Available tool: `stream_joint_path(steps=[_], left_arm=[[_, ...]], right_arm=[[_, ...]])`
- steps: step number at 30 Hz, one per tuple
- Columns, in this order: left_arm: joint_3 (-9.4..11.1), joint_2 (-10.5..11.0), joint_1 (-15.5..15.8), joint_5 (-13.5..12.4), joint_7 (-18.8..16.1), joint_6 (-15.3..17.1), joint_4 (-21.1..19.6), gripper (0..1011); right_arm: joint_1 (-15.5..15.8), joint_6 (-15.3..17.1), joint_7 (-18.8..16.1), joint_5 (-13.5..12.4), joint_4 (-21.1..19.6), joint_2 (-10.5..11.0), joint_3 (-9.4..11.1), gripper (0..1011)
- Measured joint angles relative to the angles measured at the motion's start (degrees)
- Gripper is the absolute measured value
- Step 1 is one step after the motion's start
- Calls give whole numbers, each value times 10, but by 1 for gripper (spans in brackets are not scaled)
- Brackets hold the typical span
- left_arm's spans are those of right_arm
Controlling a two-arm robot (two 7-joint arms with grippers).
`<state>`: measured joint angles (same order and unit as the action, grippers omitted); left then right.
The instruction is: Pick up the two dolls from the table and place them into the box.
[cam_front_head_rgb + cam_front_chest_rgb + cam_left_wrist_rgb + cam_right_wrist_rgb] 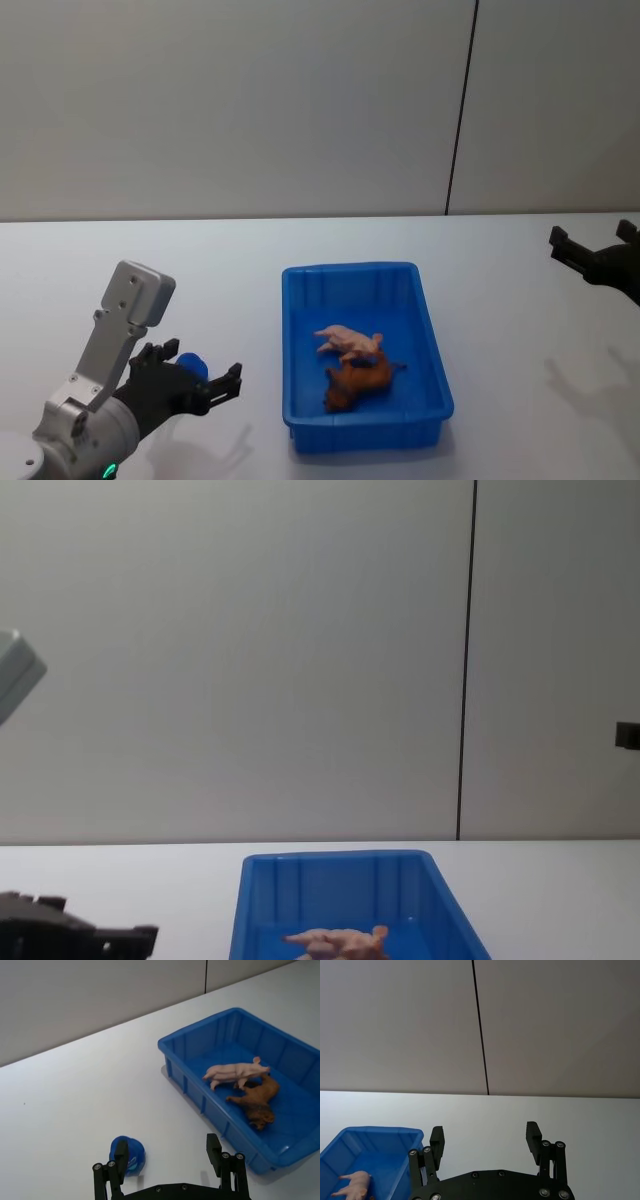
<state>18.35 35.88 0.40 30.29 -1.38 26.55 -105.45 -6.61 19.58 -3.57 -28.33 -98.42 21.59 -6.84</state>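
The white tabletop [200,270] stretches wide and almost bare under a plain grey wall. The blue box [365,435] stands on it between the robot's two sets of fingers, well apart from each and nearer the left set than the right.

The left gripper [167,1146] hangs low over the tabletop with its fingers [213,1147] spread wide and nothing between them; the box lies off to their inner side, beyond reach of a simple closing. The right gripper [485,1131] is held higher and far out on the other side, its fingers [533,1132] also apart and empty, with the box well inward of them.

Both dolls lie inside the box, on its floor and clear of its ribbed walls. The pale pink doll [348,342] rests on its side toward the middle, and the reddish-brown doll [360,382] lies touching it, closer to the box's near wall. Neither is anywhere near the fingers.

A small blue round object [127,1156], no part of the job, sits on the tabletop just beside one of the left fingers.

By the look of it the task is done: no doll is left on the tabletop, and nothing remains to be picked up or placed.
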Motion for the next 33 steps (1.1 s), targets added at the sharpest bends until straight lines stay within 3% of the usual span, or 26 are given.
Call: stream_joint_path(steps=[16, 33], left_arm=[[-3, -17, 16, -5, -5, 19, 48, 999], [-4, -53, 63, -23, 11, 24, 120, 999]], right_arm=[[0, 0, 0, 0, 0, 0, 0, 1001], [0, 0, 0, 0, 0, 0, 0, 1001]])
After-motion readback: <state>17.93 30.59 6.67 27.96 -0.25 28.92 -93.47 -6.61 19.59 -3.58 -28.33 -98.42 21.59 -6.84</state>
